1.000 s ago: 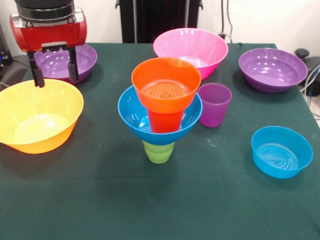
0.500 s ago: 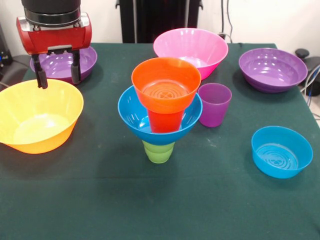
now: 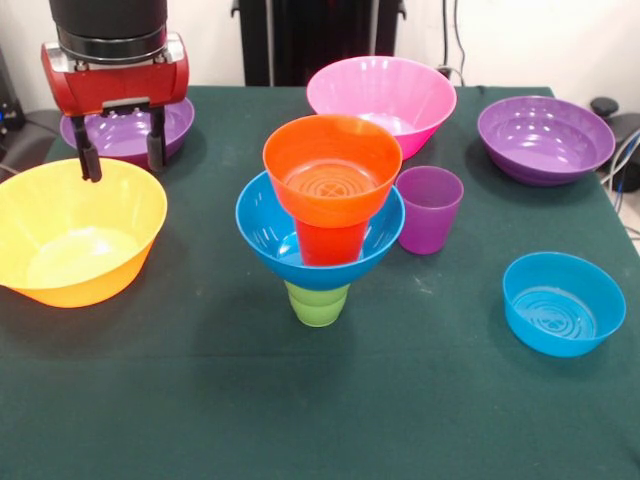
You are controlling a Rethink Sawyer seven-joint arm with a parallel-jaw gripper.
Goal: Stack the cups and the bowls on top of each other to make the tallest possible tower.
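The tower stands mid-table in the front view: a green cup (image 3: 317,302) at the bottom, a medium blue bowl (image 3: 268,232) on it, an orange cup (image 3: 331,243) inside that, and a small orange bowl (image 3: 332,167) on top. My gripper (image 3: 124,162) hangs open at the far left, its two dark fingers spread just above the back rim of the large yellow-orange bowl (image 3: 75,232), holding nothing. A purple cup (image 3: 429,208) stands right of the tower.
A large pink bowl (image 3: 381,98) sits behind the tower. One purple bowl (image 3: 545,137) is at the back right, another (image 3: 122,128) behind my gripper. A small shallow blue bowl (image 3: 563,302) rests at the right on the green cloth.
My gripper has drifted a little to the right and slightly down over the yellow-orange bowl's back rim, still open. Nothing else has moved.
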